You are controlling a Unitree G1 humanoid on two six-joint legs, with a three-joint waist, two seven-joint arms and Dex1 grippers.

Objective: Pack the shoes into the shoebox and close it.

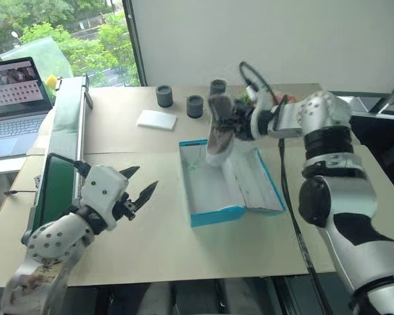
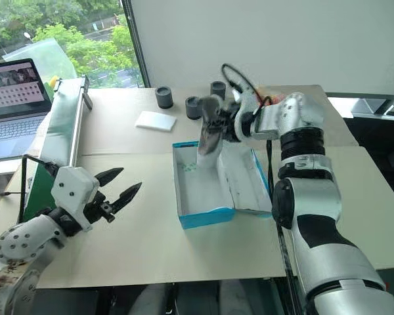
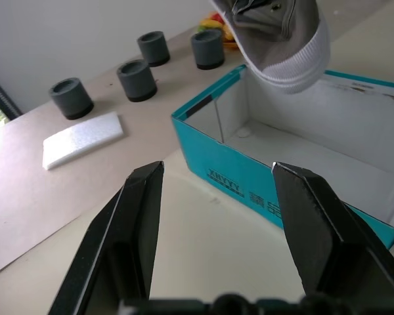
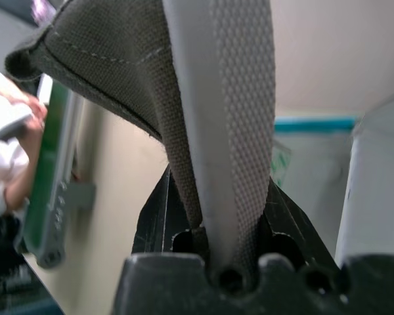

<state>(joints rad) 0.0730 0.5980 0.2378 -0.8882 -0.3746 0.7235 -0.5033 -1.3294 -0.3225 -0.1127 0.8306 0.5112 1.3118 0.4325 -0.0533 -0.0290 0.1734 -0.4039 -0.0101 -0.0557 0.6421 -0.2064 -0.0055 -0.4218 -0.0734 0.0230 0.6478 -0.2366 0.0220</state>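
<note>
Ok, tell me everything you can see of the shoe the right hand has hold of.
The shoe is small and grey-brown, of woven fabric with stitched seams, a paler strip up its back and a pale rounded toe. It hangs nearly upright, toe down, over the far end of the open turquoise box, the toe still above the rim. The right hand is shut on its fabric edge; the toe does not touch the box floor.

The beige table point(image 1: 151, 243) carries the open shoebox point(image 1: 213, 215) (turquoise), four dark cups point(image 1: 164, 96) and a white pad point(image 1: 156, 119).
</note>
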